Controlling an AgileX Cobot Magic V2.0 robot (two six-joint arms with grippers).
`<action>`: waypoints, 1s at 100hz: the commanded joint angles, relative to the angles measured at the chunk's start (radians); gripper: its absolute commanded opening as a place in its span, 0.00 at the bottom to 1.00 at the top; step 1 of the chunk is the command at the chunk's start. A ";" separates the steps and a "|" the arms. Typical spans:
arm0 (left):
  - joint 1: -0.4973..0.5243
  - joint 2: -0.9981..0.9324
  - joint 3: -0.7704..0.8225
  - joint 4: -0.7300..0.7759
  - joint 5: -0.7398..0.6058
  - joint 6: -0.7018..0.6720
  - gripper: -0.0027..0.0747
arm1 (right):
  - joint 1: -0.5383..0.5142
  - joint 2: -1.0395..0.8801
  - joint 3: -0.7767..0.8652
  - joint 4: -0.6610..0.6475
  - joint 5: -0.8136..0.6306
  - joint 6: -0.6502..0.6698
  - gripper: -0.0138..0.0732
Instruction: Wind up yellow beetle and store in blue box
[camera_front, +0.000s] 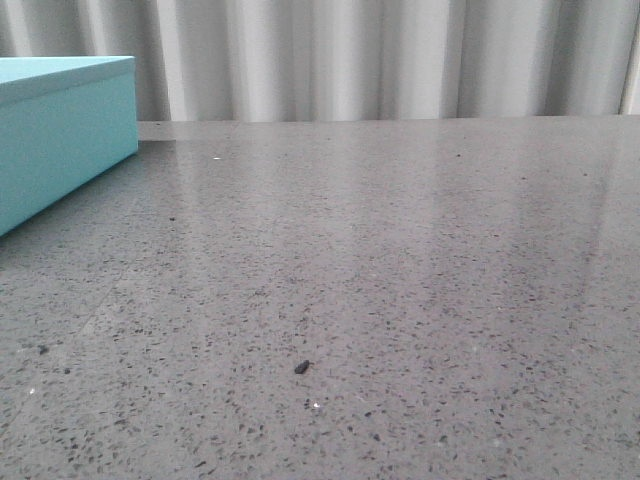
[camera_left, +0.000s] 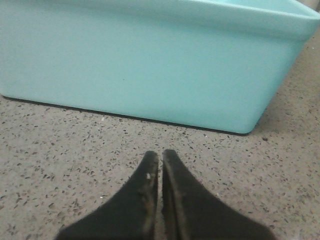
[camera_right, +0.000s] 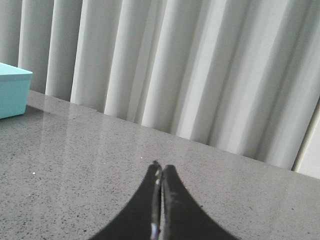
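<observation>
While both arms sit low with nothing between their fingers, the scene reads as follows.
Blue box (camera_front: 62, 135): stands on the table (camera_front: 380, 300) at 10 o'clock in the front view, its inside hidden.
Left gripper (camera_left: 160, 162): jaws pressed together, empty, aimed at the box wall.
Right gripper (camera_right: 160, 175): jaws together, empty, facing the curtain (camera_right: 190, 65).
Yellow beetle: location cannot be told; possibly inside the box.
Stage: fits either stored or awaiting pickup.

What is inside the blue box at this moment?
The interior cannot be seen. The blue box sits at the table's far left, and every view shows only its outer walls and rim. The left tool, closed and empty, points at its side.
</observation>
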 joint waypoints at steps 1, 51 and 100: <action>-0.010 -0.032 0.025 -0.001 -0.028 0.005 0.01 | -0.001 0.007 -0.029 -0.005 -0.066 -0.003 0.09; -0.010 -0.032 0.025 -0.001 -0.028 0.005 0.01 | -0.006 0.007 -0.028 -0.005 -0.066 -0.003 0.09; -0.010 -0.032 0.025 -0.003 -0.028 0.005 0.01 | -0.058 -0.006 0.086 0.077 -0.087 -0.003 0.09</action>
